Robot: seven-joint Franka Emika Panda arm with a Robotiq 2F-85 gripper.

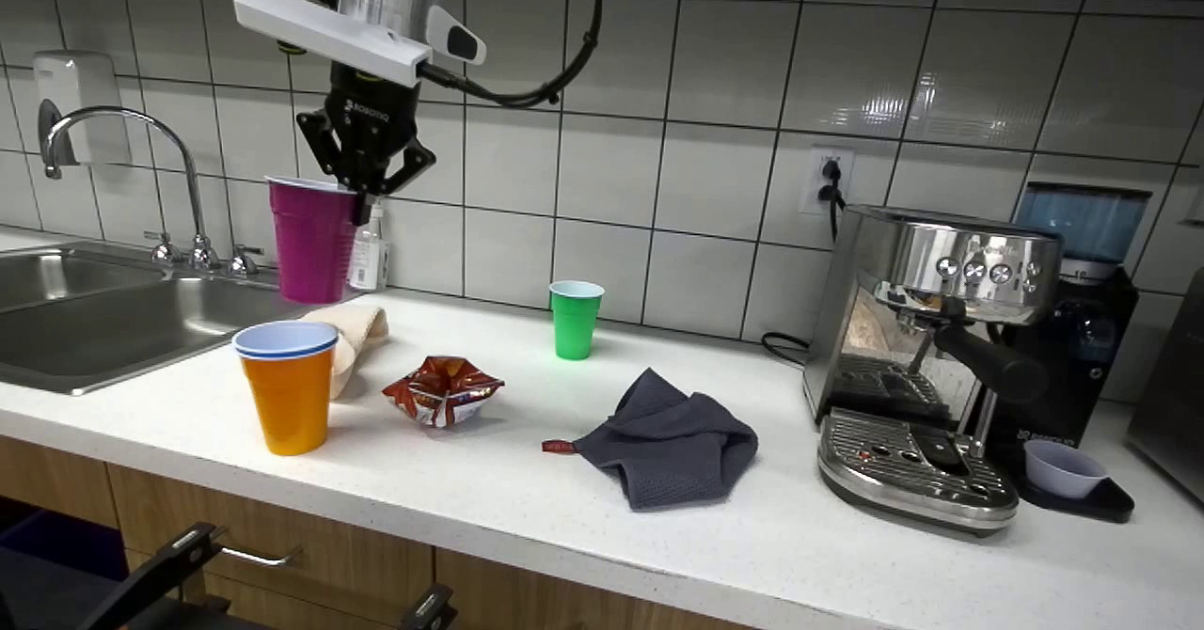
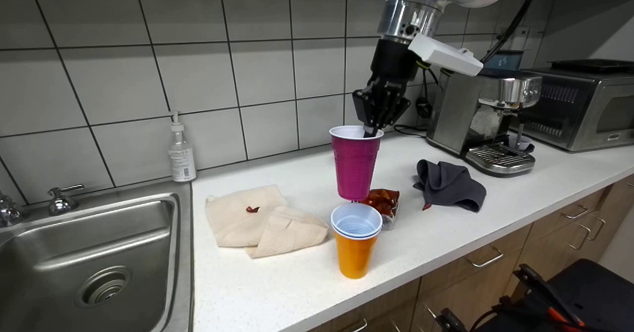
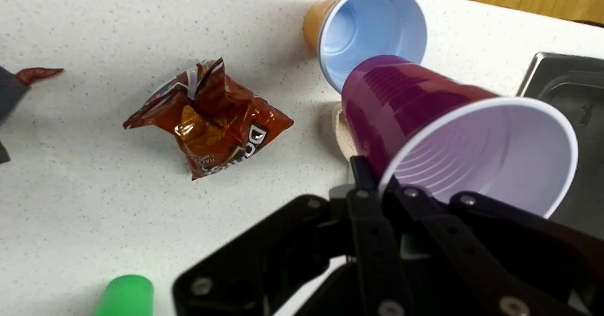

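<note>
Purple, the cup [image 2: 354, 168] hung above the counter [image 2: 257, 292], its rim pinched in the claw [image 3: 377, 181], a gap under its base. Lower, the orange cup [image 1: 287, 400] stood near the counter's front edge, the snack bag [image 1: 442, 390] and beige cloth [image 2: 267, 223] near it. The sink [image 2: 183, 252] bordered one side; the tiled wall [image 1: 611, 169] closed off the back.

Under the tall purple plastic cup [image 2: 355, 168], which hangs in the air, a hand would meet the upright orange plastic cup [image 2: 353, 258]. A narrow passage lies between the crumpled red-brown foil chip bag [image 1: 444, 391] and the crumpled dark grey cloth [image 1: 673, 447]. Near the white tiled wall [image 1: 705, 197], the small green plastic cup [image 1: 576, 327] obstructs; from it to the silver metal coffee machine [image 1: 884, 348], the room is wider.
</note>
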